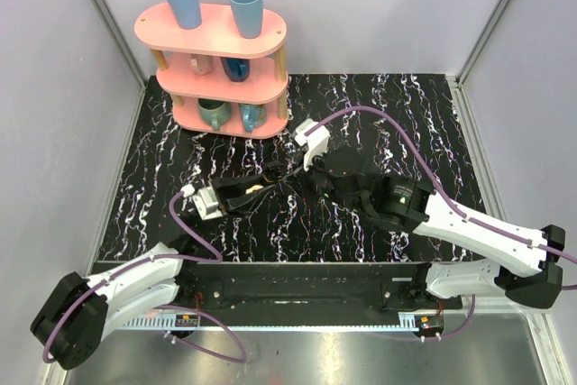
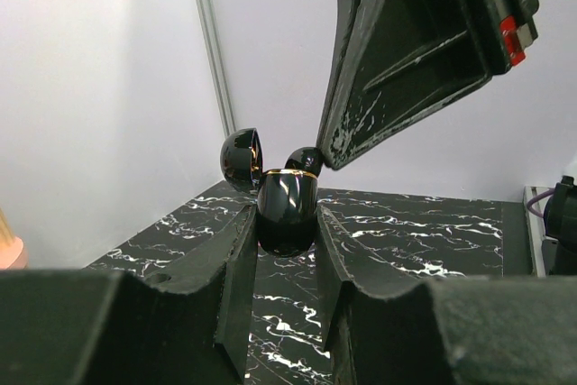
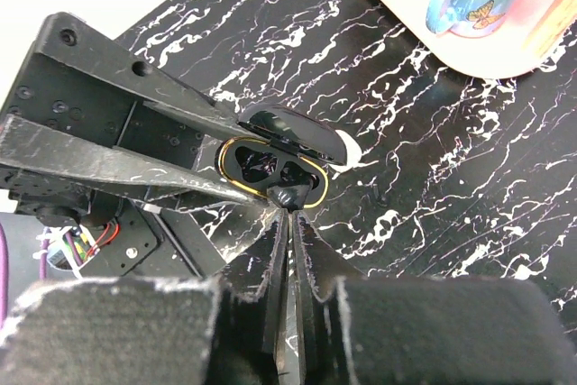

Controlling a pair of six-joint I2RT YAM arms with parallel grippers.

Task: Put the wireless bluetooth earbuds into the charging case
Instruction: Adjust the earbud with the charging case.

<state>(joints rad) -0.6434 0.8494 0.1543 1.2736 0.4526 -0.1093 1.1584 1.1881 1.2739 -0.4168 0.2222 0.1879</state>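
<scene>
Back left: pink shelf (image 1: 221, 51) with cups, standing on the desk (image 1: 379, 105).

Left arm: comes in low from the near-left corner, forearm running right toward desk centre, wrist about level. Left gripper (image 2: 287, 242) has its fingers clamped on the sides of the case (image 2: 287, 209), which is held clear of the desk. Lid (image 2: 242, 158) is hinged open, tipped back to the left in the left wrist view.

Case interior in the right wrist view: gold rim, dark wells. Can't tell if a bud sits inside. A small white bit (image 3: 350, 152) shows past the lid edge, too hidden to identify.

Right arm: reaches in from the right, elbow bent, wrist pitched down over the case. Right gripper (image 3: 288, 215) has its fingers closed, tips at the case's near rim. There's a small dark piece (image 3: 287, 196) at the tips; can't tell if it's pinched.
</scene>
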